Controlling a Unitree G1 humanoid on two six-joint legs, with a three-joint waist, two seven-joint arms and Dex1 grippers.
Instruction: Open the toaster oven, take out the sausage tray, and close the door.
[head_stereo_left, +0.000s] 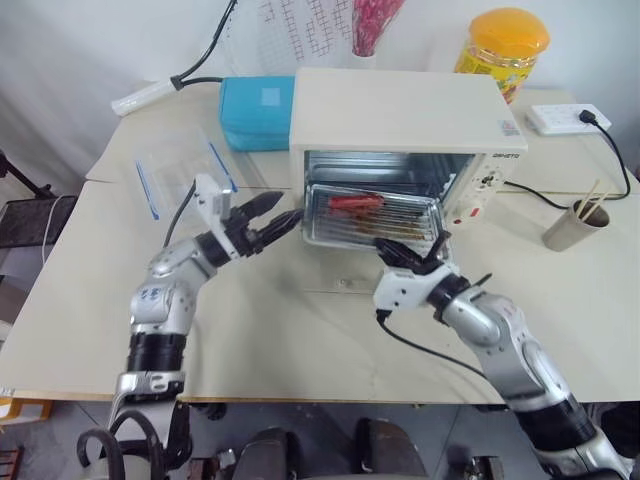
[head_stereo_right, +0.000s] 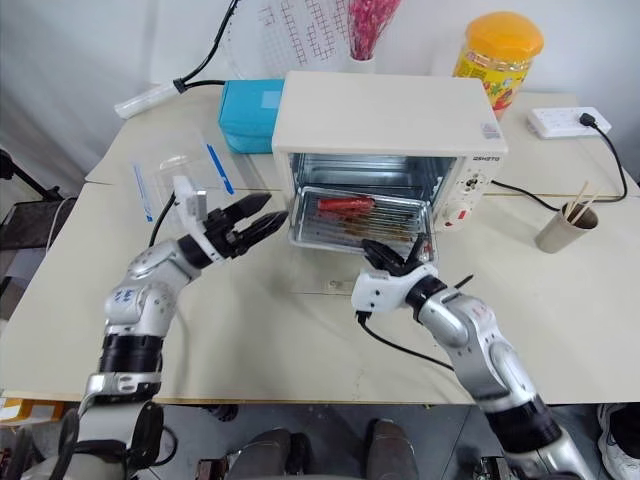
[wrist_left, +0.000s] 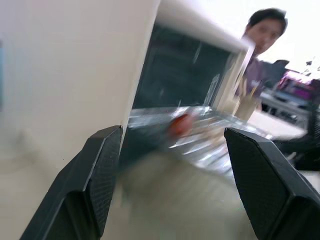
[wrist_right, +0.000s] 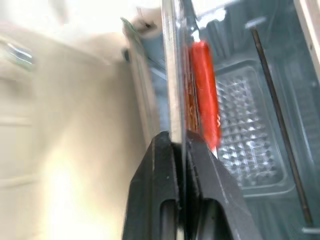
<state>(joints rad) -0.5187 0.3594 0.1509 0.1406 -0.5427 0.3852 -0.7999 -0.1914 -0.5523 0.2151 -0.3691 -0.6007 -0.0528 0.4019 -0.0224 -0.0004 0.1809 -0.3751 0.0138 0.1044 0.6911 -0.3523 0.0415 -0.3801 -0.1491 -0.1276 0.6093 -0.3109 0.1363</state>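
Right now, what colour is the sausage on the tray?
Red; the sausage shows best in the right wrist view, lying on the silver tray.

Cream-white toaster oven (head_stereo_left: 400, 110), ribbed silver sausage tray (head_stereo_left: 372, 222) with red sausage (head_stereo_left: 356, 201), teal box (head_stereo_left: 257, 112), black claws

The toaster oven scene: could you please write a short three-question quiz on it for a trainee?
1. True or false: the right gripper is shut on the front rim of the sausage tray.
2. The left gripper is: A) clamped on the tray; B) open, beside the toaster oven's front left corner; C) resting on the teal box.
3. Fill in: the red sausage lies toward the ____ of the tray.

Key: 1 true, the right wrist view shows the fingers pinching the rim. 2 B. 3 back, on the oven side.
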